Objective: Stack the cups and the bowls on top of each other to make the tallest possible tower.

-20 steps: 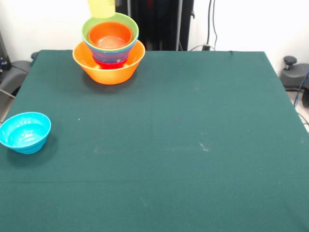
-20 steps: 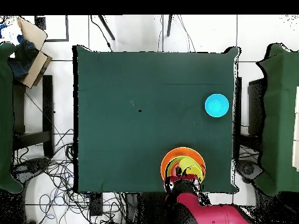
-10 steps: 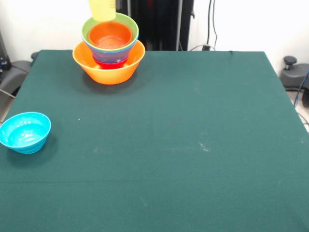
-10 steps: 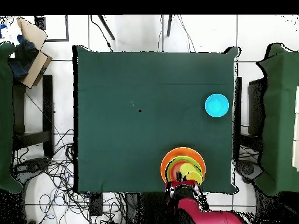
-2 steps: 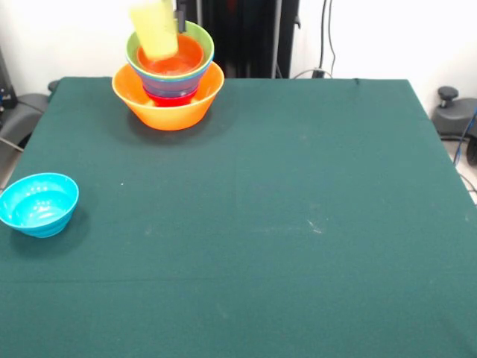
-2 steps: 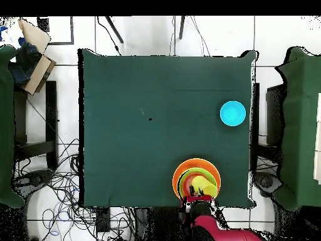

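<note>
The tower stands at the table's far edge, left of centre: a large light-orange bowl (image 5: 168, 110) holds a red bowl (image 5: 170, 100), a blue bowl (image 5: 177, 85), a lime green bowl (image 5: 203, 43) and a small orange bowl (image 5: 186, 61). A pale-yellow cup (image 5: 154, 30) hangs tilted over the small orange bowl, its lower end inside the lime rim. From overhead the cup (image 6: 202, 186) sits over the tower (image 6: 182, 179). A dark part of my gripper (image 5: 179, 13) shows just right of the cup's top; overhead my gripper (image 6: 199, 202) lies at the tower's edge nearest the base.
A cyan bowl (image 5: 39, 203) stands alone near the table's left edge, also seen from overhead as the cyan bowl (image 6: 232, 113). The green table (image 5: 298, 224) ends just behind the tower. Cables and equipment surround the table.
The cup has dropped from the picture's top edge toward the small orange bowl and now tilts. Overhead, the gripper has drawn back slightly toward the base.
</note>
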Tool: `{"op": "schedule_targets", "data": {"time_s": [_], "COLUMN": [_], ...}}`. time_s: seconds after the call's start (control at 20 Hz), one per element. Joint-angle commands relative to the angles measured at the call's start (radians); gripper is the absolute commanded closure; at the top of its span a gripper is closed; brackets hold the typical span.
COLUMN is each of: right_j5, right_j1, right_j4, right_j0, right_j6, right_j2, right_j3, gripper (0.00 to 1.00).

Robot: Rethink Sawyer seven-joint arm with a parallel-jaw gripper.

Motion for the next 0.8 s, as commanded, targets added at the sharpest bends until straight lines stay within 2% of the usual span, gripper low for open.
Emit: {"op": "schedule_targets", "data": {"time_s": [0.05,0.4,0.6,0.8], "right_j5": [-0.036,0.036,0.120,0.222], "right_j1": [0.095,0.009,-0.056,-0.108], "right_j4": [-0.067,-0.046,-0.015,0.055], "right_j0": [0.048,0.025,-0.040,-0.124], "right_j6": [0.070,0.078,0.067,0.029], "right_j2": [-0.063,0.021,0.136,0.297], "right_j3": [-0.095,-0.061,-0.030,-0.019], "gripper": [0.00,0.00,0.00,0.00]}}
